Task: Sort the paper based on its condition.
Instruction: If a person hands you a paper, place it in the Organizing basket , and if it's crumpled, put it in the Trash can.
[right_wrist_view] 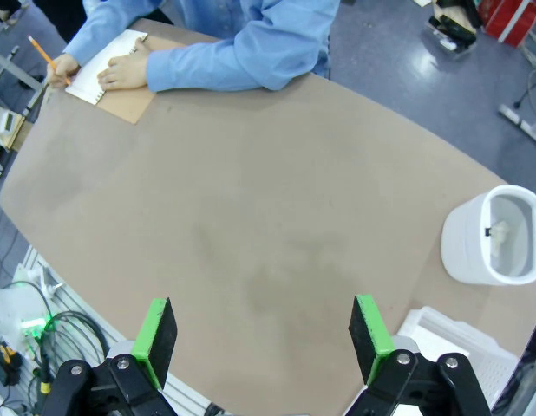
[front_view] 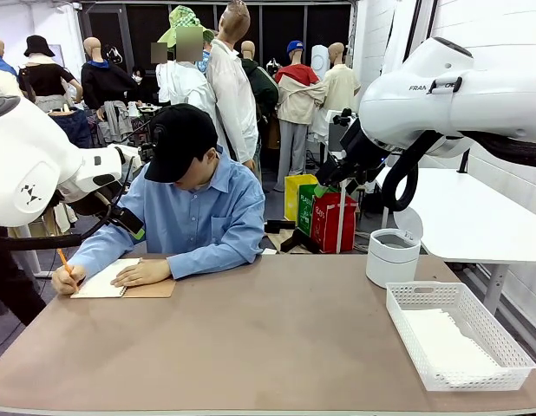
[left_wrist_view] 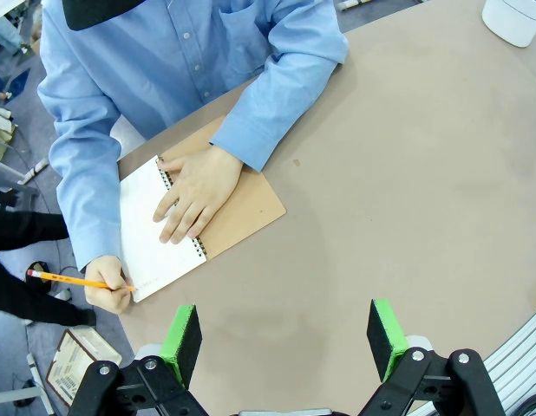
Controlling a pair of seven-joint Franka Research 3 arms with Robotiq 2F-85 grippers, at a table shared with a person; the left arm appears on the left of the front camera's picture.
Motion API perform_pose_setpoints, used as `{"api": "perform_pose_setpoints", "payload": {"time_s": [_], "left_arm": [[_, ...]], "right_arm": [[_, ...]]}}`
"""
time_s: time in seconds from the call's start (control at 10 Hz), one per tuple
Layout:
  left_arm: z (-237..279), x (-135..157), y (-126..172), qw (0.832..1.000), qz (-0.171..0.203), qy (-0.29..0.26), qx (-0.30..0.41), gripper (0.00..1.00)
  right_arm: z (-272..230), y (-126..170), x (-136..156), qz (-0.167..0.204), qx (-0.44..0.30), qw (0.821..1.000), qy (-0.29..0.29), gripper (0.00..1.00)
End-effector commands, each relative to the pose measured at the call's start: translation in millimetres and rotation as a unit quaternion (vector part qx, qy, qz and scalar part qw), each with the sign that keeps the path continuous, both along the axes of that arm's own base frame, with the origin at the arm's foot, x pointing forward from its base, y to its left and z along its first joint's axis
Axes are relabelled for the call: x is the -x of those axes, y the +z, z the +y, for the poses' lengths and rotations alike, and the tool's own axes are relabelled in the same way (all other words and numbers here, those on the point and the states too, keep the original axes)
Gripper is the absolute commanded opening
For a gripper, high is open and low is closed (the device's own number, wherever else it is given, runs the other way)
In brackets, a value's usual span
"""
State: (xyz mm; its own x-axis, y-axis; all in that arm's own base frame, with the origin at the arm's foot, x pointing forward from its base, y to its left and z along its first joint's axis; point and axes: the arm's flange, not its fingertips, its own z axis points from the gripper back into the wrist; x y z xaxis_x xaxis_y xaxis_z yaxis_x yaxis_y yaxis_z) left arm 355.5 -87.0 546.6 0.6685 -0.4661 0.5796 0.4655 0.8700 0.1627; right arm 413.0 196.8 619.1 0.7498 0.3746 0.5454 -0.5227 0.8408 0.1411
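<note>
Paper (front_view: 446, 345): thin white sheets in plastic lattice basket (front_view: 476, 378); both jaws wide open, empty.

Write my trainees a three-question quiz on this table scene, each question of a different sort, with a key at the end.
1. True or false: the left gripper and the right gripper both stand open above the table, holding nothing.
2. What does the person's writing hand hold? A) a pencil B) scissors C) a cup
3. Fill in: the white basket stands on the robot's ____ side of the table.
Key: 1 true; 2 A; 3 right.
</note>
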Motion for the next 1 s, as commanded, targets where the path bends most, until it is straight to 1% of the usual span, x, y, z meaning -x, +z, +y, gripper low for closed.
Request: {"api": "perform_pose_setpoints", "payload": {"time_s": [0.0, 0.9], "left_arm": [[1.2, -0.3, 0.4, 1.000, 0.000, 0.001, 0.001, 1.00], [1.2, -0.3, 0.4, 1.000, 0.000, 0.001, 0.001, 1.00]], "right_arm": [[-0.1, 0.4, 0.3, 0.002, 0.001, 1.000, 0.001, 1.00], [-0.1, 0.4, 0.3, 0.002, 0.001, 1.000, 0.001, 1.00]]}}
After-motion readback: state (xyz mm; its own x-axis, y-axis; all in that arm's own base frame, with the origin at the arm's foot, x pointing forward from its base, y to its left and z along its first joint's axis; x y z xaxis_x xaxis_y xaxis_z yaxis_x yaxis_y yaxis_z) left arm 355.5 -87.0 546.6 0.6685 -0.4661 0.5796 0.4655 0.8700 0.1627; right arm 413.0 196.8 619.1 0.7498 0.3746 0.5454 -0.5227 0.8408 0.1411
